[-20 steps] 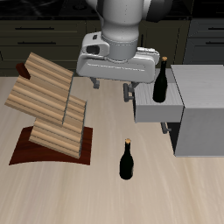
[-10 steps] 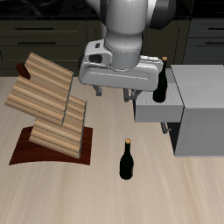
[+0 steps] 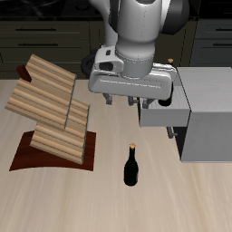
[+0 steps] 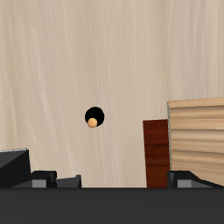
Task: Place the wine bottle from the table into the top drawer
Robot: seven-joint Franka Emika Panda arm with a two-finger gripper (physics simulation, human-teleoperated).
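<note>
Hanging above: the gripper (image 3: 122, 96) is up over the surface (image 3: 100, 199), with the wine bottle (image 3: 131, 166) standing below it and a little toward the front edge.
Bottle from the jaws: nearly straight down; the wrist view looks onto its tan cap from above, a dark round with the cap at its lower edge, slightly off the line between the jaws.
Long axis: upright, neck up, so it runs along the jaws' line of descent.
Jaws: two short fingers show apart under the hand in the exterior view, nothing between them.
Arm pose: wrist pointing down, hand broadside to the front, well clear of the bottle's cap.
Top drawer (image 3: 163, 111): pulled out of the grey cabinet (image 3: 210, 113), just beside the hand and level with it.
Twin bottle (image 3: 168, 91): standing in the drawer, toward its near side, mostly hidden by the hand.
Wooden rack (image 3: 53, 113): away on the jaws' other side.
Next move, as I judge: a small shift forward, then straight down to close on the neck or body.
</note>
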